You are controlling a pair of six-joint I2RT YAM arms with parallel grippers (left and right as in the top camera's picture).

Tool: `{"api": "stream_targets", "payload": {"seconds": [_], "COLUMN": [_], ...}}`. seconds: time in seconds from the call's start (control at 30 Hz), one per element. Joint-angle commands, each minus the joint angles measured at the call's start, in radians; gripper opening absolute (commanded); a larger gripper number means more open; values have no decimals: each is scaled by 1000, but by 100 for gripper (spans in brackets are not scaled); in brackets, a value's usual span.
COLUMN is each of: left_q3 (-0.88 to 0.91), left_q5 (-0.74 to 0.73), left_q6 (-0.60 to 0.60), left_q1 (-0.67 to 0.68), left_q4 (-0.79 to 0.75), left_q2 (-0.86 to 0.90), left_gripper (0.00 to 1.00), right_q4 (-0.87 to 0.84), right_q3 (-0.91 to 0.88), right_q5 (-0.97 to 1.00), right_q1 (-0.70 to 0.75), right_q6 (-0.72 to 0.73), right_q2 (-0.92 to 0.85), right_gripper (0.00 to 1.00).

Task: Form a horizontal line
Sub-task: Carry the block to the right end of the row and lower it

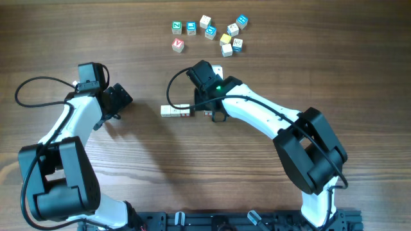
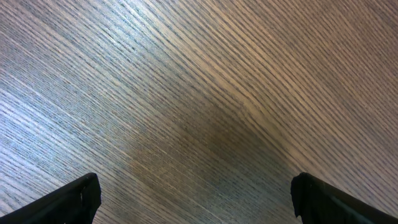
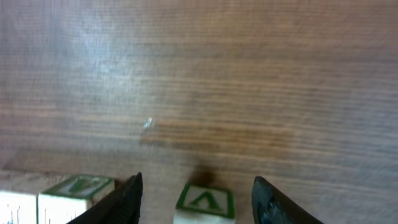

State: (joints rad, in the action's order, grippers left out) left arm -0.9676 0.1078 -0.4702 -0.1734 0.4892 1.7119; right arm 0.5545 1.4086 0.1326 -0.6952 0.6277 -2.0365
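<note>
**Operator:** Where is the row, and what state are the jaws in?

**Technician:** The row of cubes lies near the middle of the table, running left to right. Its right end is hidden beneath the right arm. The right jaws stand open astride one cube with a green mark on top. A gap shows on each side, so nothing is gripped. A gap also separates this cube from the next cube of the row. The left jaws are spread wide over the table and hold nothing. The loose cubes lie well apart from the row.

**Operator:** How will the cube handle?

**Technician:** It is probably light, rigid and not fragile. Its flat, smooth faces should slide easily on the table, and it may twist if pushed off-centre. Take hold across two opposite side faces, low and centred, with the jaws square to them. Avoid contact with the neighbouring cubes, because they are loose and the row would likely shift.
</note>
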Motion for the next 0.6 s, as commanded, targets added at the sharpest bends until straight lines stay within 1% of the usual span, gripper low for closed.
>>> {"api": "stream_targets", "payload": {"seconds": [0.0,0.07,0.13,0.17,0.27,0.33,0.37,0.43,0.47,0.5,0.53,0.57], "left_q3": [6,6,6,6,6,6,6,6,6,6,6,6], "left_q5": [6,6,6,6,6,6,6,6,6,6,6,6], "left_q6": [-10,-10,-10,-9,-10,-10,-10,-10,-10,-10,-10,-10], "left_q1": [-6,-6,-6,-6,-6,-6,-6,-6,-6,-6,-6,-6], "left_q4": [0,0,0,0,0,0,0,0,0,0,0,0], "left_q2": [5,5,5,5,5,5,5,5,5,5,5,5], "left_gripper": [100,100,100,100,100,100,100,100,100,100,100,100], "right_q4": [-20,-16,-2,8,32,34,34,35,35,35,37,38], "right_q3": [-7,-7,-7,-7,-7,-7,-7,-8,-8,-8,-8,-8], "right_q5": [63,61,48,29,19,13,8,5,5,5,5,5], "right_q1": [33,55,81,92,104,110,112,114,114,114,114,114], "right_q6": [4,4,4,3,0,0,-1,0,0,0,0,0], "right_q2": [-4,-4,-4,-4,-4,-4,-4,-4,-4,-4,-4,-4], "right_gripper": [58,61,69,72,74,74,63,53,41,40,29,22]}}
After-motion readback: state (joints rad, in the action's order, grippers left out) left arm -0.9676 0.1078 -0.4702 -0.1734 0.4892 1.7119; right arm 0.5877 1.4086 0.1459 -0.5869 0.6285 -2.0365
